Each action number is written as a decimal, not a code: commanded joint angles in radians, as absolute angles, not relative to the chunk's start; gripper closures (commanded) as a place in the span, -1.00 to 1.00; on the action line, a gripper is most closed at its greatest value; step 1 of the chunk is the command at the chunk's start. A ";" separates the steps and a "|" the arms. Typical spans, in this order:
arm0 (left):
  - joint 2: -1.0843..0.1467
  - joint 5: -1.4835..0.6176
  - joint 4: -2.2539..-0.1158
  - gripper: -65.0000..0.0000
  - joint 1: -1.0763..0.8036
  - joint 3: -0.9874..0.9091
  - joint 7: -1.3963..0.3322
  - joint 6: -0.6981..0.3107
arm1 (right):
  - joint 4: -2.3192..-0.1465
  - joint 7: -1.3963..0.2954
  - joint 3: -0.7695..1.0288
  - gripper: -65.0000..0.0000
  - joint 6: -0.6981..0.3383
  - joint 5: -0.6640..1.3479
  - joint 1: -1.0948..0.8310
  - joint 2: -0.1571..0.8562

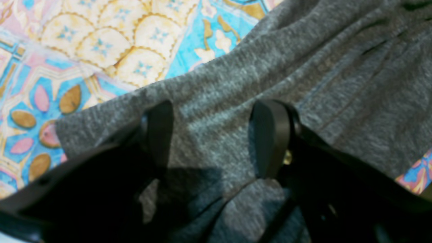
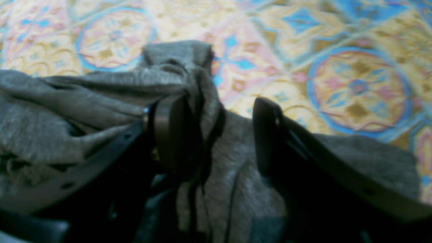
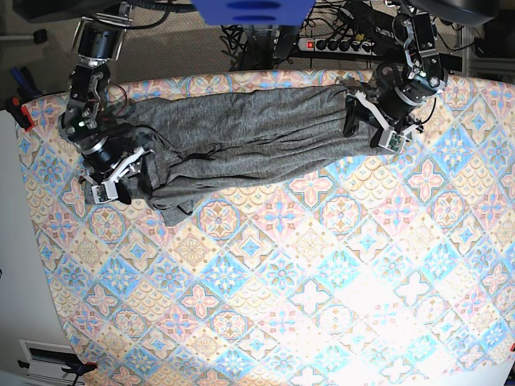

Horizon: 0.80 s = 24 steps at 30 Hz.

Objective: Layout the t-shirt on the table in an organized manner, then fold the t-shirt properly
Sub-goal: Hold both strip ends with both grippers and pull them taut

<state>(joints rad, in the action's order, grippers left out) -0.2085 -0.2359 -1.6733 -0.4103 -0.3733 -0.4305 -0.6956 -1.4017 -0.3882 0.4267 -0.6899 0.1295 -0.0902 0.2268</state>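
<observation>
One t-shirt lies on the worktop, in the upper part of the base view. Its long axis runs roughly left to right across the frame, tilted slightly: the left end sits lower, the right end higher. The garment is bunched into lengthwise folds, not spread flat. A loose corner hangs down at lower left of the cloth mass. Which end is collar and which is hem cannot be told.

Two arms are present, one at each end of the t-shirt.

Left pincer: positioned at the right end of the garment in the base view. In the left wrist view both fingers stand well apart, with grey fabric lying between and beneath them. The jaws are released; no cloth is clamped.

Right pincer: positioned at the left end of the garment in the base view. In the right wrist view the fingers are spread apart. A fold of fabric drapes over the finger at frame left, and more cloth lies between the two. The jaws are not closed on the fabric; whether the draped fold is merely resting on the finger or snagged cannot be told.

The lower two fifths of the worktop show only the tile-pattern cloth. Count: one t-shirt, one worktop, two pincers.
</observation>
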 commanded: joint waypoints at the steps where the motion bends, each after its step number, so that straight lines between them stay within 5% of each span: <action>1: -0.216 -0.251 -1.687 -0.12 -0.409 -0.374 -0.407 -0.698 | -1.442 -0.354 0.429 0.07 -0.698 0.159 -0.071 0.234; 24: -0.214 -0.251 -1.687 -0.12 -0.407 -0.374 -0.407 -0.698 | -1.461 -0.348 0.423 0.07 -0.698 0.159 -0.113 0.232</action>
